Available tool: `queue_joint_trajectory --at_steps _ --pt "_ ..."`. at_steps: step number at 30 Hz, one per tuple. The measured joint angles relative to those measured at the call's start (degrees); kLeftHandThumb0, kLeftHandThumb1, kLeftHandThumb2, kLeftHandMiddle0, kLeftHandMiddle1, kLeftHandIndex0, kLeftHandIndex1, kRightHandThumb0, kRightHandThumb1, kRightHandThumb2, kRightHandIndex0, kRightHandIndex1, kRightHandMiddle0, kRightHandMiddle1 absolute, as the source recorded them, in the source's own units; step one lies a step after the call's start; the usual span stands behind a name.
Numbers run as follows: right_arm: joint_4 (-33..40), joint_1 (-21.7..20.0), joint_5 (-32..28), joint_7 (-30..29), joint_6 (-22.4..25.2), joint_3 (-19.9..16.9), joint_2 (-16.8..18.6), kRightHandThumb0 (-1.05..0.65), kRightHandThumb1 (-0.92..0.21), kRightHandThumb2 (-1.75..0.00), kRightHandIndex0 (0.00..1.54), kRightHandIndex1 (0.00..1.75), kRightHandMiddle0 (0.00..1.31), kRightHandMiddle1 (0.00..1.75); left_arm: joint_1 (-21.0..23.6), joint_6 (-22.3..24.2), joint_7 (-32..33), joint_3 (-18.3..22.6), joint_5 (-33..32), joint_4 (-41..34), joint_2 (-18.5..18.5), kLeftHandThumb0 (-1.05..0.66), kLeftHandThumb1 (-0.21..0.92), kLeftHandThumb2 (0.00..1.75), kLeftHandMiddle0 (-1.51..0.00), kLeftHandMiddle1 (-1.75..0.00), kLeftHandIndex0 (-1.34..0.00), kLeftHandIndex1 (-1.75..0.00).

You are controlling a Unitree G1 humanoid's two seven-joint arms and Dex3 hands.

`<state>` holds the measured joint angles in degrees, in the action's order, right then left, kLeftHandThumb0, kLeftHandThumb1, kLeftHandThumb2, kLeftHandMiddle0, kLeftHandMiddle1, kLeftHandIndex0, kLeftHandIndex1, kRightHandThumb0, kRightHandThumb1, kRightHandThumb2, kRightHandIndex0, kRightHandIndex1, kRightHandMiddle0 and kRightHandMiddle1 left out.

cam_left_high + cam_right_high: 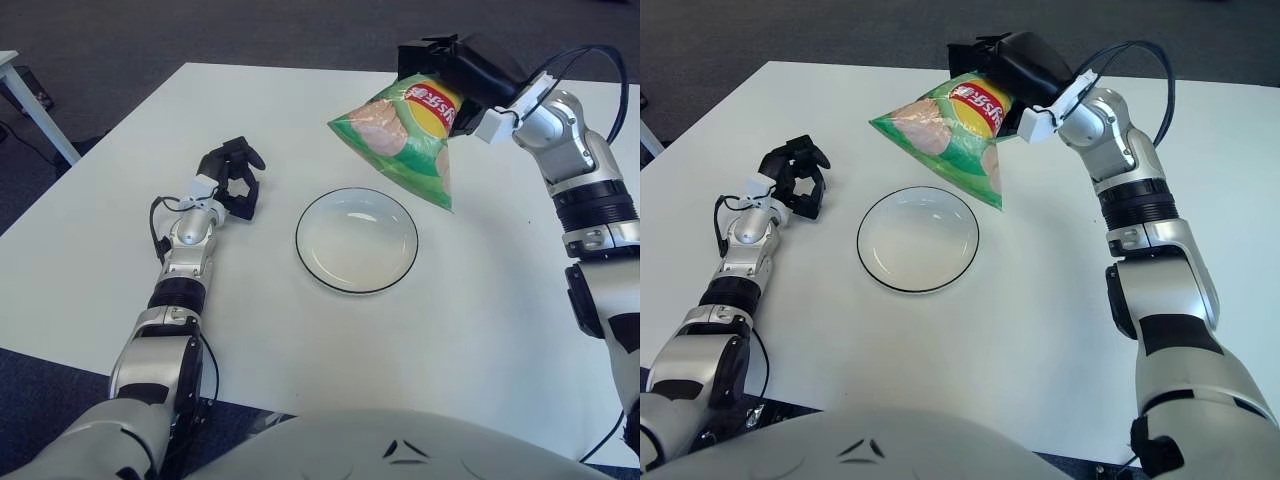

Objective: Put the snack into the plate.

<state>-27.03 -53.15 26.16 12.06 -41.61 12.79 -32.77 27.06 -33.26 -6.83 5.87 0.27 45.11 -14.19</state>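
Two hands show over the white table point(480, 330), and only the right hand point(462, 72) has anything in it: its black fingers are closed on the top edge of the snack point(400, 135), a green crisp bag with a red and yellow label, which hangs in the air tilted with its lower corner pointing down. That corner shows just past the far right rim of the plate point(356, 240), and the bag seems clear of both plate and table, though how high it hangs is hard to judge from these views. The plate is white with a thin dark rim, lies flat near the middle of the table and holds nothing. The left hand point(232, 178) shows well to the left of the plate, low over the tabletop, its dark fingers curled inward around nothing. A black cable point(585, 55) loops above the right wrist.
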Motion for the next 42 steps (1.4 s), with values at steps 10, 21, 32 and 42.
queue_joint_trajectory --at_steps 10,21,32,42 --pt "2.1 0.7 -2.2 4.6 -2.7 0.7 0.2 0.0 0.07 -1.75 0.88 1.73 0.69 1.75 0.0 0.0 0.0 0.0 0.0 0.0 0.0 -0.01 -0.14 1.75 -0.93 -1.75 -0.85 -1.53" --pt "9.6 6.6 -4.0 6.0 -3.2 -0.2 -0.8 0.0 0.07 -1.75 0.87 1.74 0.71 1.72 0.2 0.4 0.0 0.0 -0.1 0.0 0.2 -0.01 -0.11 1.75 -0.91 -1.75 -0.8 -1.6" --pt "13.6 10.5 -7.1 10.8 -3.9 0.0 -1.6 0.0 0.08 -1.75 0.88 1.75 0.74 1.68 0.0 0.6 -0.1 0.0 -0.1 0.1 -0.1 -0.01 -0.11 1.75 -0.91 -1.75 -0.79 -1.61" --pt "22.6 15.0 -15.0 21.5 4.3 1.7 -2.6 0.0 0.01 -1.67 0.87 1.68 0.64 1.74 0.1 0.9 -0.6 0.1 -0.5 0.2 0.1 -0.01 -0.1 1.75 -0.9 -1.75 -0.76 -1.65"
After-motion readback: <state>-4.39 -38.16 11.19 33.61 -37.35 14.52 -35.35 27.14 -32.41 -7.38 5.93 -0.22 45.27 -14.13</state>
